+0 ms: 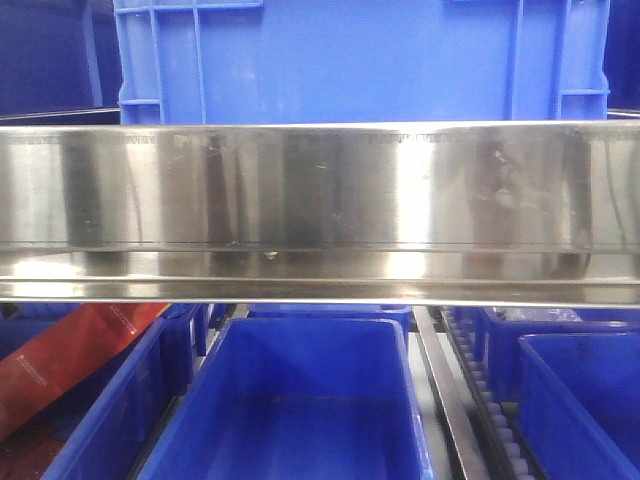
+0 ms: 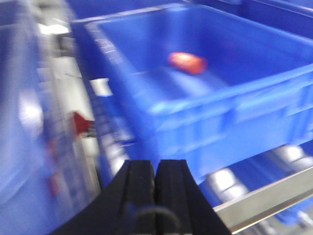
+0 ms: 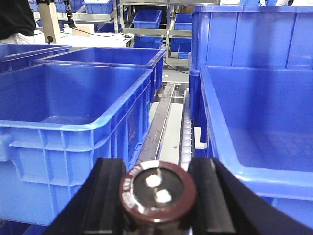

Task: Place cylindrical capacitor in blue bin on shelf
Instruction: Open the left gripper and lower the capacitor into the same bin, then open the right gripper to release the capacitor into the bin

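Note:
In the right wrist view my right gripper (image 3: 157, 188) is shut on a brown cylindrical capacitor (image 3: 157, 192), its flat end with two silver terminals facing the camera. It hangs over a steel roller track (image 3: 168, 122) between two blue bins, one at left (image 3: 73, 112) and one at right (image 3: 254, 122). In the left wrist view my left gripper (image 2: 156, 171) is shut and empty in front of a blue bin (image 2: 195, 93) that holds a small red-orange object (image 2: 187, 62). The front view shows the shelf's broad shiny beam (image 1: 320, 210) with a blue bin (image 1: 300, 400) below it. No gripper shows there.
A large blue bin (image 1: 360, 60) stands above the beam. Bins sit at left (image 1: 110, 410) and right (image 1: 580, 400) below it, with a red packet (image 1: 70, 355) in the left one. Steel rollers (image 2: 230, 178) and a rail (image 2: 264, 200) lie under the left gripper.

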Robot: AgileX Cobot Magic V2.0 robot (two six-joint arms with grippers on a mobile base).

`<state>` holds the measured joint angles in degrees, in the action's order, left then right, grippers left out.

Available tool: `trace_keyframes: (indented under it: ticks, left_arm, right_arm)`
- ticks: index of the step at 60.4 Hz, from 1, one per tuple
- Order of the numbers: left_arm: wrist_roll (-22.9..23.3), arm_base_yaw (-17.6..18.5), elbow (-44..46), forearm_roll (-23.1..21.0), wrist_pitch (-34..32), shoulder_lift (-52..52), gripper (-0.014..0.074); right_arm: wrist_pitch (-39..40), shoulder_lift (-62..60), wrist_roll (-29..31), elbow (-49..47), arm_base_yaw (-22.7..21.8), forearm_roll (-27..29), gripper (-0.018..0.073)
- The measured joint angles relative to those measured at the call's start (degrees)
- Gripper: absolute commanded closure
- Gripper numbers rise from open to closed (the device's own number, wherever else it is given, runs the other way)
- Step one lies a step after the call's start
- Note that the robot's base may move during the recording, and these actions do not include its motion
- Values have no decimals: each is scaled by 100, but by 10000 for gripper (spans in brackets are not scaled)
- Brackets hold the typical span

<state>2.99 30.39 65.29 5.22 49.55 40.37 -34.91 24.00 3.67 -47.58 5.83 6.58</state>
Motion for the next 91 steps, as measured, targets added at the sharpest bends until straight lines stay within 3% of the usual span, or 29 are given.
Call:
trace_keyframes:
  ticks: [14, 29, 45, 57, 67, 77, 83, 91]
  left_arm:
    - [153, -462, -1111, 27, -33, -1445, 707]
    - [174, -754, -1359, 27, -33, -1993, 707]
    - [174, -766, -1364, 35, -33, -2022, 707]
    - [174, -766, -1364, 35, -33, -2022, 707]
    - [174, -766, -1364, 35, -33, -2022, 707]
    - [174, -766, -1364, 35, -33, -2022, 707]
    - [174, -766, -1364, 35, -33, -2022, 707]
    - [174, -766, -1364, -12, -33, -2022, 707]
  right_arm:
    - [-33, 356, 0, -282, 52, 0, 712]
    - [-22, 1602, 311, -1335, 713, 0, 712]
    - [-83, 3607, 522, -3091, 1458, 0, 712]
    - [-720, 5263, 618, -4604, 1839, 0, 712]
    - [-1183, 6452, 626, -5480, 1895, 0, 712]
    - [-1346, 7261, 626, -5724, 1895, 0, 712]
    - [-1409, 7571, 626, -5727, 1895, 0, 646]
    - [-1490, 7804, 626, -5727, 1895, 0, 367]
